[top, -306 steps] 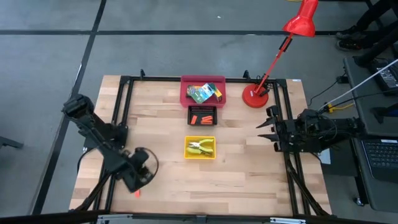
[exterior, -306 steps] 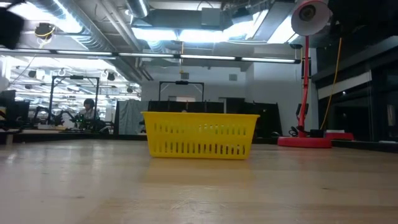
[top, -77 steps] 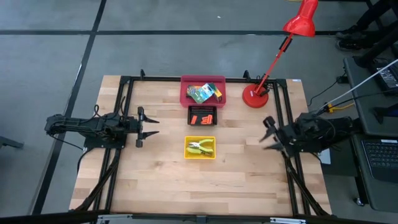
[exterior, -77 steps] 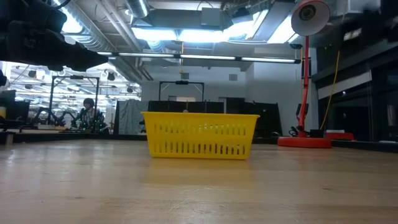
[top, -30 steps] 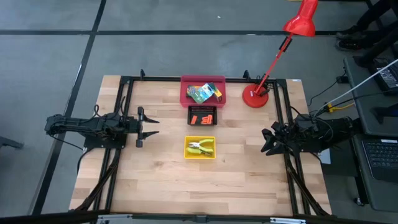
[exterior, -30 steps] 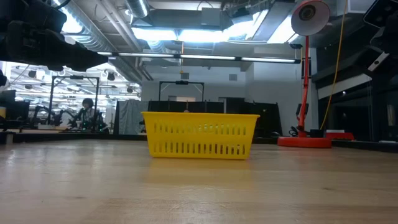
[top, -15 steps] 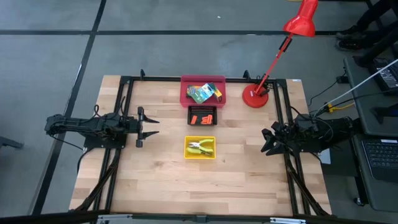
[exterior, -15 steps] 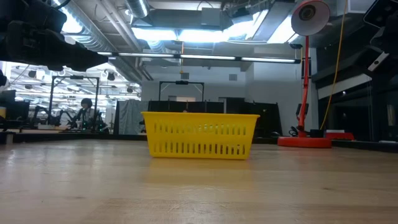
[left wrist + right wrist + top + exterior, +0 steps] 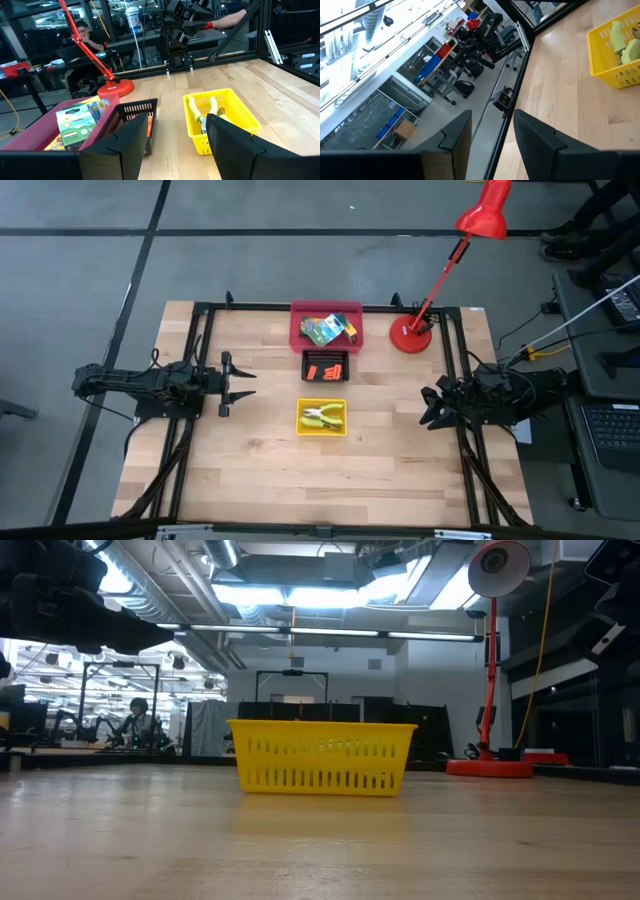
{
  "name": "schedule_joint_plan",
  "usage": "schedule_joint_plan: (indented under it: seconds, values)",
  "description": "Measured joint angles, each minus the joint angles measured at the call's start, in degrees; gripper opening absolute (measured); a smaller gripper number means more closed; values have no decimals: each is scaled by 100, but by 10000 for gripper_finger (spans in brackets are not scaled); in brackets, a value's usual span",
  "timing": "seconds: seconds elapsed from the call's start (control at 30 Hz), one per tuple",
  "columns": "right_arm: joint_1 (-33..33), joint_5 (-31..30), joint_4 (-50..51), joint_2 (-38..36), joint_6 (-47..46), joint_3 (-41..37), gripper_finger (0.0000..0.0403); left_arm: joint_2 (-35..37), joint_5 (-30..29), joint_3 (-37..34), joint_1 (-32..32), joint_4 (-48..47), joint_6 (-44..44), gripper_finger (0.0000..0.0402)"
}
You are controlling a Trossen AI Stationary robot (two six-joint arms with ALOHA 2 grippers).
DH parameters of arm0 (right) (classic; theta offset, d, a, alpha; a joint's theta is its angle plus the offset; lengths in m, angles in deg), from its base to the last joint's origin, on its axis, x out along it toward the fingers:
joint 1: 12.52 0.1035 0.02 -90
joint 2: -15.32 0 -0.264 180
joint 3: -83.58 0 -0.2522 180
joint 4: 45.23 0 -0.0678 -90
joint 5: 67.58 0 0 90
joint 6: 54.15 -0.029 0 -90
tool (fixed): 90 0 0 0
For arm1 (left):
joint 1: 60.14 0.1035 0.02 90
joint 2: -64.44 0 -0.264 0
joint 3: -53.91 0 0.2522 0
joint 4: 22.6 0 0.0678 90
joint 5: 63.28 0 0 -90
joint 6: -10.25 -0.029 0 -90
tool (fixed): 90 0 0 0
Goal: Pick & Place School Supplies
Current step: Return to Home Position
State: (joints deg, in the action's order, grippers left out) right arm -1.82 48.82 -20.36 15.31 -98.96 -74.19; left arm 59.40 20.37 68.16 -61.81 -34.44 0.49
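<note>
- While the left end effector and right end effector are held released and empty at the counter's sides, all supplies are seen between them, the left nearer.
- Pliers are laid in the yellow tray, long axis arm to arm.
- Erasers are kept in the black tray.
- Crayon boxes are piled in the red tray, farthest.
</note>
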Motion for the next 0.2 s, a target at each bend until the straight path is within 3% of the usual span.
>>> schedule_joint_plan:
  seconds: [0.2]
  values:
    - [0, 0, 0, 0, -16, 0, 150, 0, 0, 0, 0, 2, 0, 198]
